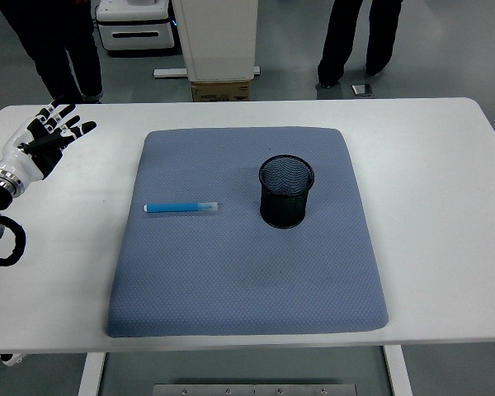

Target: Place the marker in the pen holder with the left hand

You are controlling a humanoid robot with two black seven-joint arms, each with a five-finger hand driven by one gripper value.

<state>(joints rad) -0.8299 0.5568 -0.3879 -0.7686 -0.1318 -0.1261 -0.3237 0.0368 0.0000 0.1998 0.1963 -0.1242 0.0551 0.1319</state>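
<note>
The left hand (49, 132) is at the far left edge of the white desk (429, 165), fingers spread and holding nothing, well apart from the mat. The blue marker (180, 208) lies flat on the left part of the grey-blue mat (247, 280), roughly parallel to the desk's near edge. The black mesh pen holder (286, 191) stands upright on the mat to the marker's right, apart from it. Two people's legs (359, 37) show beyond the desk's far edge.

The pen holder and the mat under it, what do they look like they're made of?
The pen holder looks like black metal mesh with a matte finish: fine see-through holes show in its wall. The mat looks like soft blue-grey foam or fabric, going by its dimpled texture and rounded corners; which one is unclear.
</note>
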